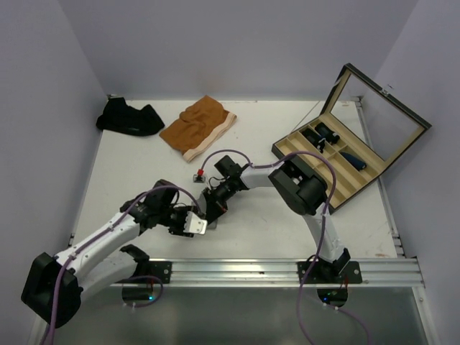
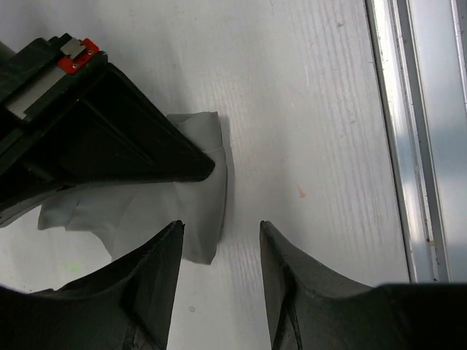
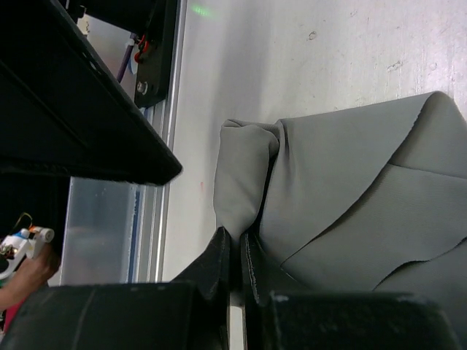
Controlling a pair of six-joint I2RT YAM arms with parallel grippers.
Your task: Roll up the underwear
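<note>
Because the right gripper point(image 3: 235, 251) is closed on only a thin fold of the grey underwear point(image 3: 350, 182), the fold may slip free and the rolled edge may loosen. The left gripper point(image 2: 221, 244) is about half open, one finger over the cloth edge; closing there may bunch it. The cloth lies on the table point(image 1: 144, 165), near the front rail point(image 2: 408, 146).

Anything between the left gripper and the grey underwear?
Nothing visible. An edge of the grey underwear lies at the fingertips of the open left gripper; the right gripper, shut on the cloth, sits just beyond.
</note>
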